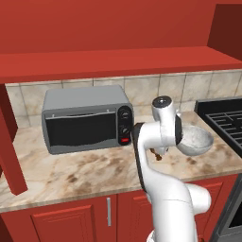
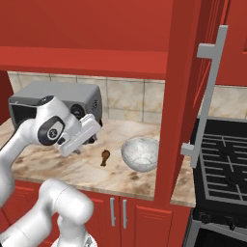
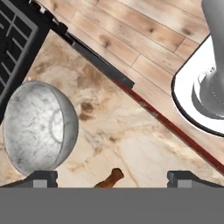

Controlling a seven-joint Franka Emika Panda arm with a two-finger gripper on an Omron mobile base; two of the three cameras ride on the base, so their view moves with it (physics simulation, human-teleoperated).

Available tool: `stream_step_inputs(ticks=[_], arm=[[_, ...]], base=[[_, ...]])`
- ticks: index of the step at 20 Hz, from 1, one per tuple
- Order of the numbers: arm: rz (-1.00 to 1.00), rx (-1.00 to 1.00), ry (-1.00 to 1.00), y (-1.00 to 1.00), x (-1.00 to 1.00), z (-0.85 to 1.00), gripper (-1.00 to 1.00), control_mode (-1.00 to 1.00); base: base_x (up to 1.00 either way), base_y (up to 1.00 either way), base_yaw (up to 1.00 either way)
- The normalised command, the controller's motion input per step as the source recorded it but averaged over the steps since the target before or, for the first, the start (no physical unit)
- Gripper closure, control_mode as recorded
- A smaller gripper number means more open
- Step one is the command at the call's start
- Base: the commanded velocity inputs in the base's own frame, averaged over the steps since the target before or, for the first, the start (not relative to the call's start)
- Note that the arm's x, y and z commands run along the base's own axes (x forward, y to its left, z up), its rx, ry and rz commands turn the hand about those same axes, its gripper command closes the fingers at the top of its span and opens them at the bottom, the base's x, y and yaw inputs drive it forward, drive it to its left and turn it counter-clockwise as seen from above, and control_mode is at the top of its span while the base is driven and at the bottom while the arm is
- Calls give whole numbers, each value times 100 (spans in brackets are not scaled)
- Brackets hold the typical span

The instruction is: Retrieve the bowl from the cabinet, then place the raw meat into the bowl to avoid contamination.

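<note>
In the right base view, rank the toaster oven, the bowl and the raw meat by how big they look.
1. toaster oven, partly hidden by the arm
2. bowl
3. raw meat, clearly the smallest

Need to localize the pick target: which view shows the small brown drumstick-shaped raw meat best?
Right base view: the small brown drumstick-shaped raw meat lies whole and unobstructed on the marbled beige counter. The hand view cuts it off at the bottom; the left base view shows a sliver behind the arm.

The round gray stone-mottled bowl [image 2: 140, 153] sits on the beige marbled countertop [image 2: 58, 161] about midway between its front edge and the backsplash, close to the black stove [image 2: 226, 166]. The small brown drumstick-shaped raw meat [image 2: 105, 157] lies just left of it. The gray boxy toaster oven [image 2: 58, 103] stands toward the back left corner, against the backsplash.
</note>
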Motion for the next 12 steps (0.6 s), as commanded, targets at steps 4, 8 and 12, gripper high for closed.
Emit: stream_step_inputs(ticks=[4,8,12], arm=[[-19,10,0,17,42,-2,-100,-100],[-7,11,4,15,28,-17,-100,-100],[16,4,3,0,16,-4,-100,-100]], base=[[0,0,0],[0,0,0],[0,0,0]])
